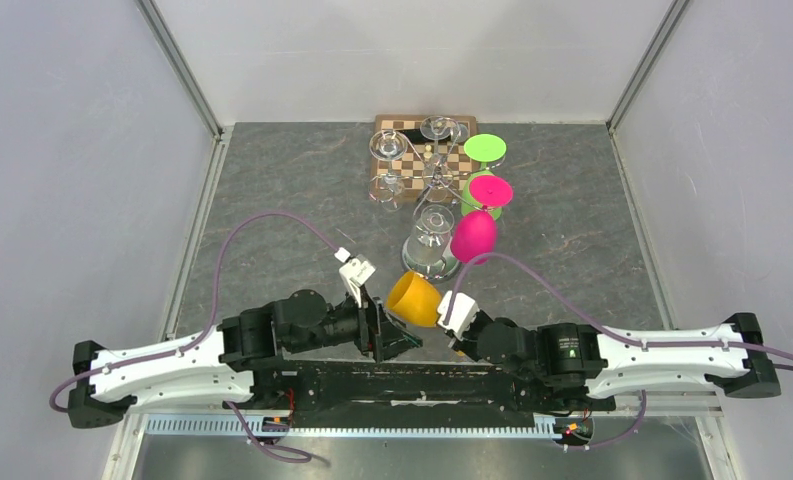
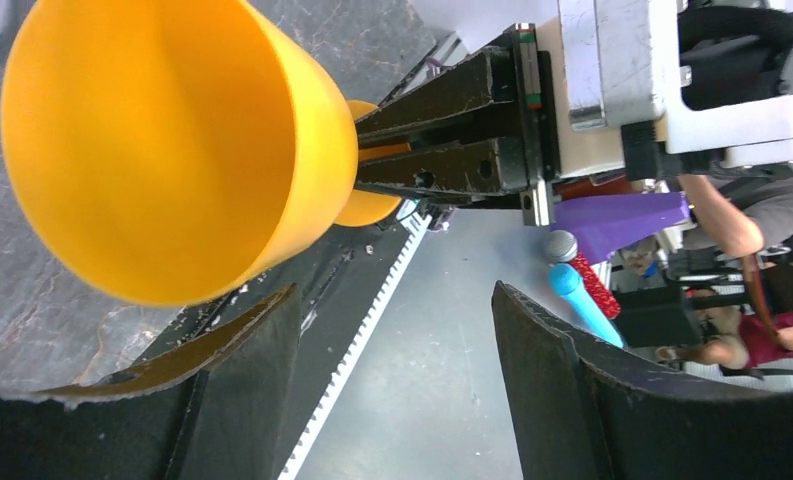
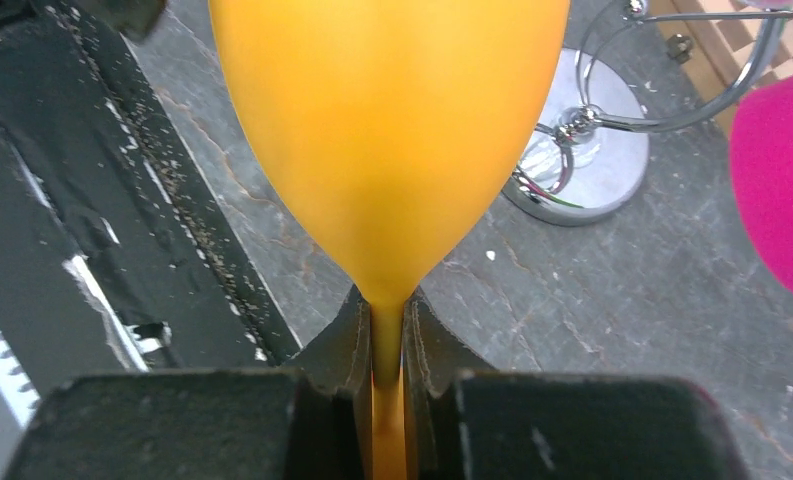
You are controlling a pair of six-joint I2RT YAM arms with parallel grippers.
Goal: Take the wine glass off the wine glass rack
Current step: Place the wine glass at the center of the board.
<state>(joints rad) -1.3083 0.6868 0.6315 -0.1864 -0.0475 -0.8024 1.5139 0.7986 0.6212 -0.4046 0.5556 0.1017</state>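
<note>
An orange wine glass (image 1: pixel 415 298) hangs tilted above the near table, apart from the wine glass rack (image 1: pixel 435 178). My right gripper (image 1: pixel 452 318) is shut on its thin stem (image 3: pixel 387 335), just below the bowl (image 3: pixel 387 130). In the left wrist view the bowl (image 2: pixel 172 140) opens toward that camera, and the right fingers (image 2: pixel 442 130) pinch the stem behind it. The left gripper (image 2: pixel 397 380) stands open and empty just beside the bowl's rim (image 1: pixel 397 335). The rack's round mirrored base (image 3: pixel 587 150) stands behind the glass.
On the rack hang a pink glass (image 1: pixel 473 237), a green one (image 1: pixel 485 149) and clear ones (image 1: pixel 387 150). A wooden chessboard (image 1: pixel 408 128) lies behind it. The arms' black base rail (image 1: pixel 412 385) runs along the near edge. White walls enclose the table.
</note>
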